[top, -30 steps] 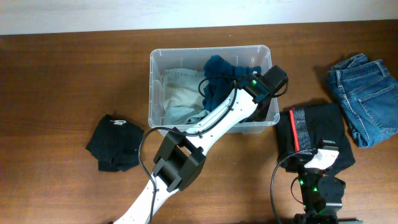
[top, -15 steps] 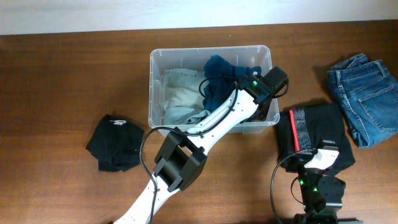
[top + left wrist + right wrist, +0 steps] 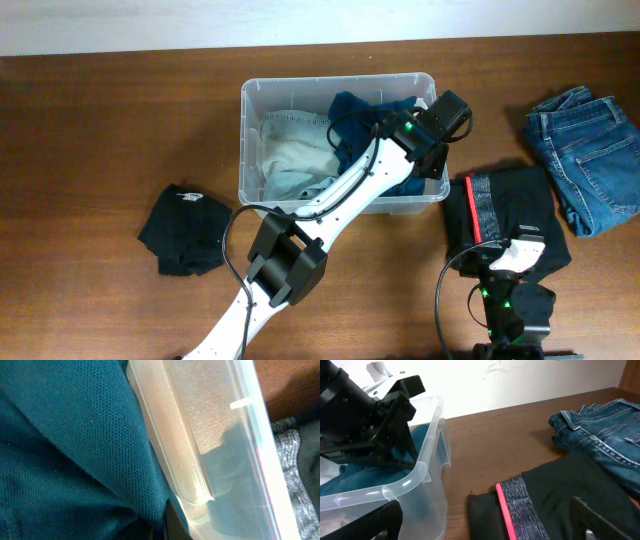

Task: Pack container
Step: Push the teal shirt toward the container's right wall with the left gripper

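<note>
The clear plastic container (image 3: 249, 140) stands mid-table holding a pale grey garment (image 3: 285, 150) and a teal garment (image 3: 355, 108). My left gripper (image 3: 432, 135) reaches into its right end, next to the wall (image 3: 210, 435). In the left wrist view teal knit (image 3: 65, 450) fills the left half of the frame and wraps the one dark fingertip that shows, so the left gripper (image 3: 167, 527) is shut on that cloth. The right wrist view shows the left gripper (image 3: 407, 457) inside the container rim (image 3: 427, 435). My right gripper (image 3: 487, 525) is open over black leggings (image 3: 560, 495), holding nothing.
The black leggings (image 3: 505, 215) with a grey and pink waistband lie right of the container. Folded blue jeans (image 3: 585, 150) sit at the far right. A crumpled black garment (image 3: 185, 228) lies left of the container. The wooden table's far edge meets a white wall.
My left gripper has closed on the teal garment and shifted toward the container's far right corner, drawing the cloth that way. The right arm has not moved.
</note>
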Robot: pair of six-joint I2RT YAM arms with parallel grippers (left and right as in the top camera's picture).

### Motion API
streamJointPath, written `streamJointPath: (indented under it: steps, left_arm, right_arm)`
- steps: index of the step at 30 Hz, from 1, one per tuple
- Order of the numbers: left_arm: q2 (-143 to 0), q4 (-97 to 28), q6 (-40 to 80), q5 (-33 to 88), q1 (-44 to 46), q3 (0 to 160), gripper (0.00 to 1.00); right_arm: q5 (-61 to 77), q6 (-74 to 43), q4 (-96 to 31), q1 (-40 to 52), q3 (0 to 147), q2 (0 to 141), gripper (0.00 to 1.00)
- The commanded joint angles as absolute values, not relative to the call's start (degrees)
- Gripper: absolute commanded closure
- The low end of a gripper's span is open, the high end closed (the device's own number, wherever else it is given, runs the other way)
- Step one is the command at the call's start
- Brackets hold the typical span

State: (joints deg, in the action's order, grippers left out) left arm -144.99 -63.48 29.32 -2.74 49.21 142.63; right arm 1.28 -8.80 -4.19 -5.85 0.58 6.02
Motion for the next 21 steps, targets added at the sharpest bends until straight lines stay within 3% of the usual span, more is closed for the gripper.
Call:
streamJointPath:
  steps: [1,3,5,10,14,16,20,21]
  left_arm:
    - [-145.4,-62.3,30.8,1.3,49.3,144.1,0.99]
    - [-145.4,-62.5,30.8,1.3,49.3,144.1,0.92]
    - [-145.4,-62.8,30.8,1.3,49.2,144.1,0.61]
    - [-144.1,-65.3,30.3,-0.4,48.5,145.6,0.56]
    - [-142.3,-70.2,29.9,-5.1,46.9,148.4,0.57]
    - [-141.8,-72.8,30.0,-7.0,46.0,148.9,0.64]
    - [-141.9,-76.8,30.0,-7.4,44.4,148.8,0.96]
    - [-142.0,-77.5,30.0,-7.4,44.1,148.7,0.99]
  right_arm:
    - [0.8,-8.6,-4.5,-5.5,0.3,5.6,0.01]
    - [0.8,-8.6,-4.5,-5.5,0.3,5.6,0.02]
    - [0.8,-8.6,-4.5,-5.5,0.3,5.6,0.01]
    - [0.8,-8.6,-4.5,-5.5,0.3,5.6,0.01]
    - [0.8,-8.6,-4.5,-5.5,0.3,5.6,0.01]
    - [0.8,-8.6,-4.5,-5.5,0.3,5.6,0.01]
    - [0.8,-8.6,-4.5,-5.5,0.3,5.6,0.01]
    - [0.8,-8.6,-4.5,-5.5,0.3,5.6,0.01]
